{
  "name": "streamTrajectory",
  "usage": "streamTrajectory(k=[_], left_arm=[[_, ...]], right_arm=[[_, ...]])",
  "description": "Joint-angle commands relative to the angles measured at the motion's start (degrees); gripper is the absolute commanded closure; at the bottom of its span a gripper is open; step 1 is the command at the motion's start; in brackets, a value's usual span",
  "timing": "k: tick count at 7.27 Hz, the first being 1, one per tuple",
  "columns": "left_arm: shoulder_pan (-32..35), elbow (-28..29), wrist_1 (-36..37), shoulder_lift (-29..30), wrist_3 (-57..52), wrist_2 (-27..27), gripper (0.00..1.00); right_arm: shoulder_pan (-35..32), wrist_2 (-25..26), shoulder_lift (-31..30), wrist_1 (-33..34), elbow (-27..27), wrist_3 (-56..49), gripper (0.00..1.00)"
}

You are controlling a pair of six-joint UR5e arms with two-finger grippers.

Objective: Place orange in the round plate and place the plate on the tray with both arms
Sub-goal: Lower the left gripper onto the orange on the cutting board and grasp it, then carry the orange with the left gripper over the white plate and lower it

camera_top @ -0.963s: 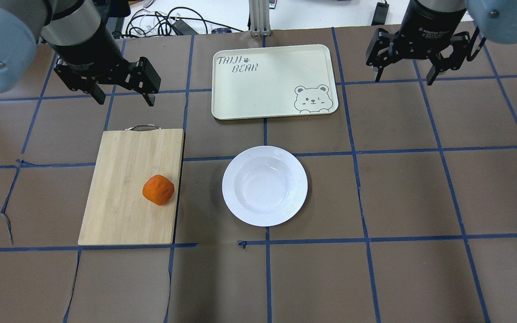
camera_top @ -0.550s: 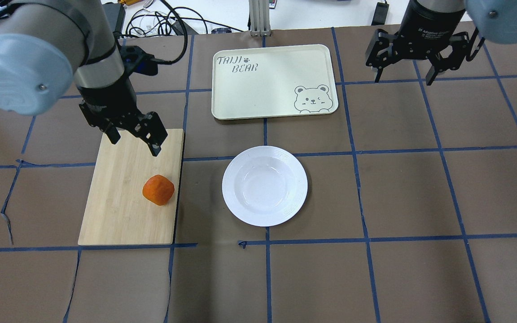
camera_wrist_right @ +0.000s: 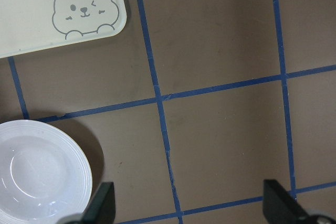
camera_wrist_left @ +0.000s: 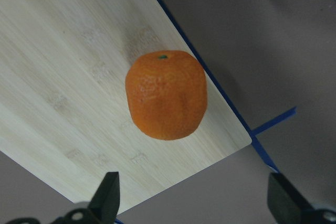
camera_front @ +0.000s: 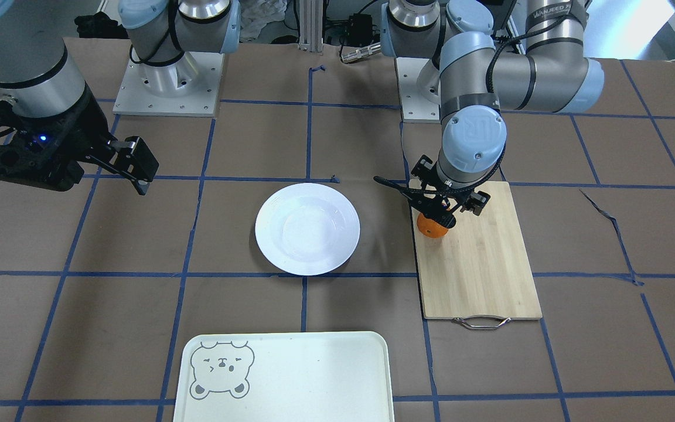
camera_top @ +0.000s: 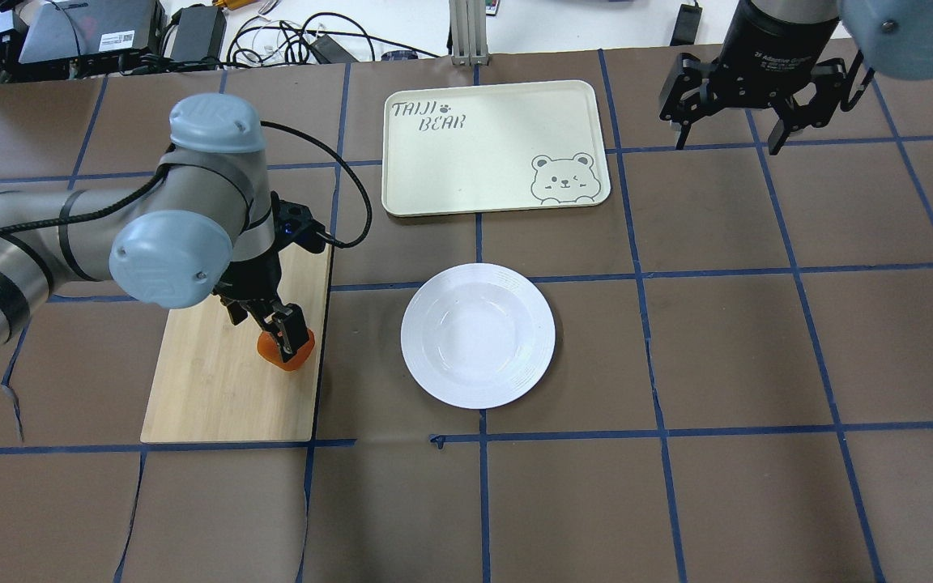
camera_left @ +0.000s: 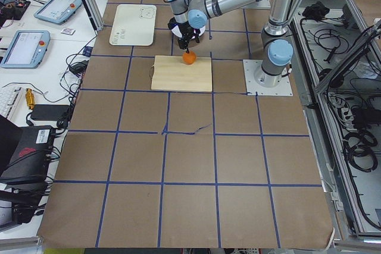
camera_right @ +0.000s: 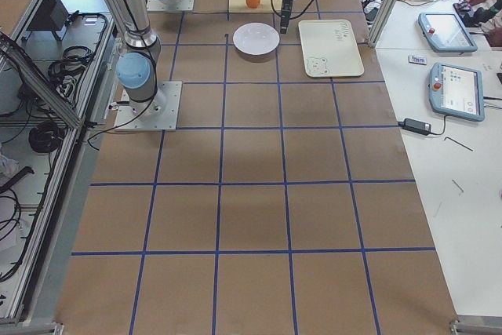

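Note:
The orange (camera_top: 290, 356) lies on a bamboo cutting board (camera_top: 215, 389), near its right edge. My left gripper (camera_top: 268, 324) is low over it and open, and the fingertips (camera_wrist_left: 109, 195) show wide apart in the left wrist view, with the orange (camera_wrist_left: 167, 95) beyond and between them, untouched. The white round plate (camera_top: 422, 336) sits empty on the table, to the right of the board. Behind it lies the cream tray (camera_top: 483, 146) with the bear face, also empty. My right gripper (camera_top: 727, 138) hangs open and holds nothing, high at the far right, beside the tray.
The cutting board's metal handle (camera_front: 481, 321) points toward the tray side. Cables and electronics (camera_top: 288, 40) lie past the table's far edge. The brown table cover (camera_top: 758, 364) is marked with blue tape lines.
My left arm has swung in and down from the far left to just over the orange on the board. The right gripper has stayed put.

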State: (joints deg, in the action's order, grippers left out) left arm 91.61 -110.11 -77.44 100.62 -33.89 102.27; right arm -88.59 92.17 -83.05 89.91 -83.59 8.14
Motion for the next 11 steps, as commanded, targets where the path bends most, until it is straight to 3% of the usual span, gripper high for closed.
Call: streamTrajectory(k=[1,4,5,6,7,8,9,11], left_arm=[[0.0,-1.8,4.8,3.0,0.1,0.0,0.0],[0.1,-1.7,7.1,6.0,0.1,0.4,0.1],[0.1,-1.6,7.9,6.2,0.1,0.3,0.56],[0.1,-1.6,8.0,6.1,0.2,0.3,0.86],[0.2,-1.6,8.2,5.7,0.4,0.2,1.0],[0.4,-1.0,8.6,4.9,3.4,-0.6,1.0],[1.5,0.9,7.9,4.0,9.7,-6.0,1.0],[9.2,3.1,5.9,3.5,25.2,-9.4,1.0]], right_arm=[[0.0,0.0,0.1,1.2,-0.9,-0.1,0.0],[0.0,0.1,0.1,2.5,-1.3,-0.1,0.0],[0.0,0.2,0.0,2.5,-1.4,-0.1,0.0],[0.0,0.0,0.1,2.5,-1.5,-0.1,0.0],[0.0,0.0,0.1,2.6,-1.6,0.0,0.0],[0.0,0.1,0.1,2.6,-1.6,-0.1,0.0],[0.0,0.1,0.1,2.6,-1.6,-0.1,0.0],[0.0,-0.2,0.3,2.6,-1.6,-0.1,0.0]])
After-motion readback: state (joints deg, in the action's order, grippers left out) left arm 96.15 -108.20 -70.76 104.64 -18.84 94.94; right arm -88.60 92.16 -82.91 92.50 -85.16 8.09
